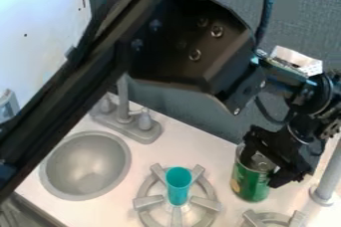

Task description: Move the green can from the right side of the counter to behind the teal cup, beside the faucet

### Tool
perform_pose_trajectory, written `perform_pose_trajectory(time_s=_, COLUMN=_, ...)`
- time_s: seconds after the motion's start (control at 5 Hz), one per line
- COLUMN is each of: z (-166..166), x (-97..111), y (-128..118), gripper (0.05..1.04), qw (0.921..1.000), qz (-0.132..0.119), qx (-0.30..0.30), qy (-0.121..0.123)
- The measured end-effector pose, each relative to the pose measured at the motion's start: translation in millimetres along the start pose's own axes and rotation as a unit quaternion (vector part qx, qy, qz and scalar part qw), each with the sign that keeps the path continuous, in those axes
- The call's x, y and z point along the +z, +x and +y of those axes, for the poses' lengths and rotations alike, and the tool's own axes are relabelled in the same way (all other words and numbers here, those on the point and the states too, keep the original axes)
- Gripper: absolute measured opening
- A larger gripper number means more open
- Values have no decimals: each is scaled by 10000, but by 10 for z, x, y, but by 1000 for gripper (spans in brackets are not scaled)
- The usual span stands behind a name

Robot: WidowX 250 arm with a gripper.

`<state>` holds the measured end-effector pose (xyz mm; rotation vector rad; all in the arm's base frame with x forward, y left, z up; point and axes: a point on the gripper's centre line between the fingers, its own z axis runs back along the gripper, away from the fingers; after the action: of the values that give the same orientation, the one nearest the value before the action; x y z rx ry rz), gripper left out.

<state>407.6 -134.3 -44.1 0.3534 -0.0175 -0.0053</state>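
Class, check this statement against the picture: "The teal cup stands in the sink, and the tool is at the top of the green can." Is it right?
The cup is misplaced: the camera view shows it on the burner, not in the sink. The tool is at the top of the green can.

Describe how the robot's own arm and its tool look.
The arm is black, with long straight links, a broad angular bracket dotted with silver screws, and dark braided cables. A white label sits near the wrist. The tool is black and chunky.
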Motion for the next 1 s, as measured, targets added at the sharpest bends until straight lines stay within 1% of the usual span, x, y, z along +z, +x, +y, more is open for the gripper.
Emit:
perform_pose_trajectory(time_s=0.2, z=207, x=-84, y=13, gripper=1001, qw=9996, qz=56, qx=140, qy=224)
perform_pose_trajectory(time_s=0.4, z=486, x=-172, y=75, gripper=1001, qw=9987, qz=132, qx=281, qy=398)
perform_pose_trajectory(time_s=0.6, z=803, x=-270, y=126, gripper=1001, qw=9970, qz=268, qx=501, qy=534)
perform_pose_trajectory(time_s=0.8, z=1014, x=-358, y=161, gripper=1001, qw=9949, qz=445, qx=637, qy=649)
perform_pose_trajectory(time_s=1.0, z=1166, x=-416, y=166, gripper=1001, qw=9924, qz=696, qx=708, qy=722)
